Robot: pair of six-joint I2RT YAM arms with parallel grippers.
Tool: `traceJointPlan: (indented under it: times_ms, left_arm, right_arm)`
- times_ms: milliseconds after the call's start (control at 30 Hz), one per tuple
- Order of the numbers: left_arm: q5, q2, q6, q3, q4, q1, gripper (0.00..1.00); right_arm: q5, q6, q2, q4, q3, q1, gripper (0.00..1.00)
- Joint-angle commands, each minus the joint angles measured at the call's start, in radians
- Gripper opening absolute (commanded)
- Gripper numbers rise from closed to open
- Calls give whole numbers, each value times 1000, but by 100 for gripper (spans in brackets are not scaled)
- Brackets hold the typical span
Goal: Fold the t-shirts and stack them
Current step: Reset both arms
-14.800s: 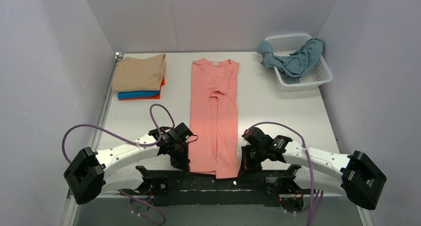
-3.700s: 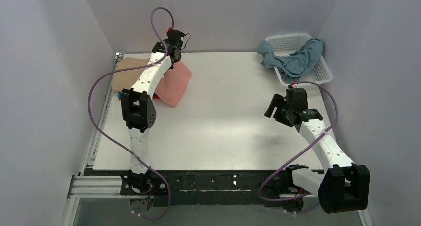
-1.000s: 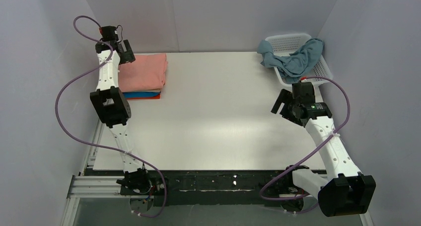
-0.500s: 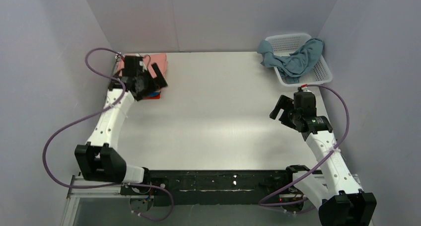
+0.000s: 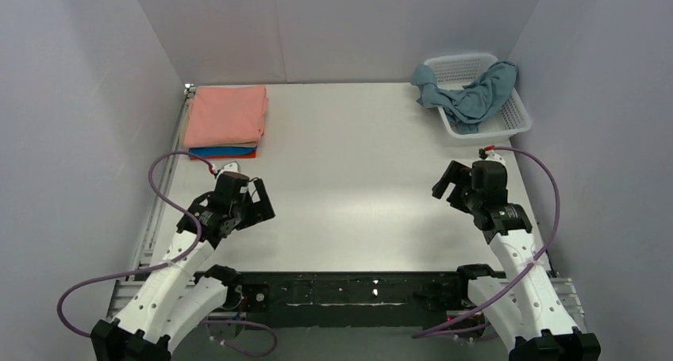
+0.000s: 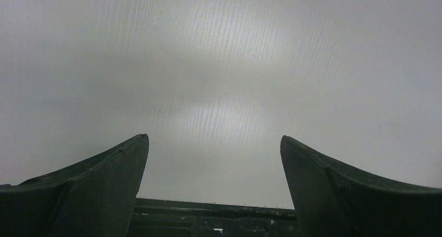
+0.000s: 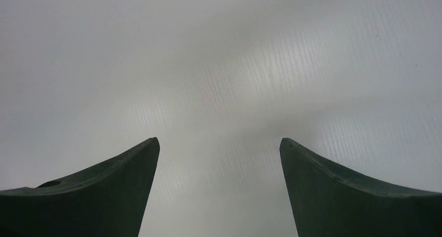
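A folded salmon pink t-shirt tops a stack at the table's back left, with bright blue and orange edges showing beneath it. A crumpled dusty grey-blue t-shirt hangs over the white lattice basket at the back right. My left gripper hovers open over the near left of the table, well short of the stack. My right gripper hovers open at the right, below the basket. Both wrist views show bare table between wide-apart fingers.
The white table has grey walls at the back and on both sides. A metal rail runs along its left edge, and the black arm mounts sit at the near edge.
My left arm has drawn back from the stack at the back left to the near left of the table, leaving the pink shirt on top. The right arm has retreated slightly toward me.
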Motion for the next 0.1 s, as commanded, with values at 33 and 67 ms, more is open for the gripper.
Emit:
traceJointPlan:
  times_ms: [33, 67]
  left_arm:
    - [-50, 22, -7, 17, -91, -6, 98]
    - [-50, 27, -8, 22, -99, -6, 98]
  right_arm:
    - [26, 4, -37, 54, -11, -6, 94]
    - [28, 3, -46, 57, -10, -6, 94]
